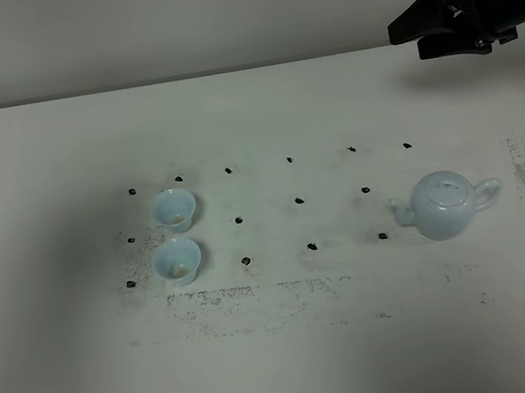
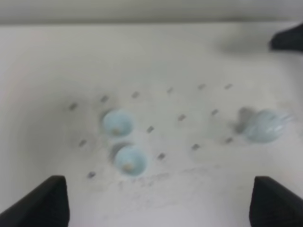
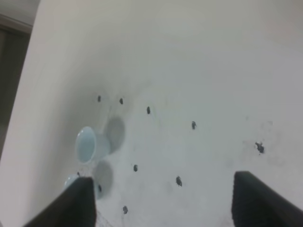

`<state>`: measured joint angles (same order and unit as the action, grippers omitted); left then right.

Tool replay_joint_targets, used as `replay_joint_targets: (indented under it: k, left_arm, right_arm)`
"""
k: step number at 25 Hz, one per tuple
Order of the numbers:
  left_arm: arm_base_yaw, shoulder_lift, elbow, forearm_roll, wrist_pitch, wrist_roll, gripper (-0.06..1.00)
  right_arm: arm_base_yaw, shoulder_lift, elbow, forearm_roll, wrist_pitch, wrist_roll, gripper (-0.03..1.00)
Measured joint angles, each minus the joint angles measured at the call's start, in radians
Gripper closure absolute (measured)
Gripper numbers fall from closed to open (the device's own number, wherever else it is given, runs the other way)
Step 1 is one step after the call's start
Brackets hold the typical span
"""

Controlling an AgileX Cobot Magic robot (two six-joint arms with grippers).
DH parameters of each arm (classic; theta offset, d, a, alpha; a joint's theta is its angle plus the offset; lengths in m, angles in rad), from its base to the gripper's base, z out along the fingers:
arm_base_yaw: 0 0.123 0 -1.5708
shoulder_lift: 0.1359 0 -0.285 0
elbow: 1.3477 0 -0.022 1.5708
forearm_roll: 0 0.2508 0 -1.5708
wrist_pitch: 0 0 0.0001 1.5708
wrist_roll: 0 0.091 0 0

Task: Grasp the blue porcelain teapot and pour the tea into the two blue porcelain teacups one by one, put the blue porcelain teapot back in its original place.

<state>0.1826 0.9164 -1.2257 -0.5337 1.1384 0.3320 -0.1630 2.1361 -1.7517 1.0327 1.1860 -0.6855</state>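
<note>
Overhead, the white surface (image 1: 250,110) carried a grid of black dots (image 1: 300,199). The teapot (image 1: 447,205) stood upright at the right, well apart from the rear cup (image 1: 174,209) and front cup (image 1: 178,260), which sat just beside each other at the left. The right claw (image 1: 409,42) hung above the far right corner; its spread could not be told there.

Left wrist, blurred: left claw (image 2: 158,208) spread wide and empty; rear cup (image 2: 117,123), front cup (image 2: 129,160), teapot (image 2: 265,126).

Right wrist: right claw (image 3: 165,203) spread wide and empty; one cup (image 3: 87,144) whole, second cup (image 3: 71,180) partly behind a finger (image 3: 78,203).
</note>
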Motion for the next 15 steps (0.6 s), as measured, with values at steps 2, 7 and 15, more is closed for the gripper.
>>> replay_joint_targets:
  k: [2, 7, 15]
  left_arm:
    - [-0.003, -0.113, 0.136, 0.018, -0.059, -0.001, 0.21]
    - [-0.053, -0.333, 0.431, 0.108, -0.085, -0.019, 0.21]
    - [-0.187, -0.643, 0.620, 0.328, -0.079, -0.131, 0.21]
  right_arm:
    - [0.000, 0.000, 0.000, 0.011, 0.000, 0.000, 0.39]
    - [0.000, 0.000, 0.000, 0.020, 0.003, 0.000, 0.39]
    - [0.000, 0.000, 0.000, 0.021, 0.004, 0.000, 0.39]
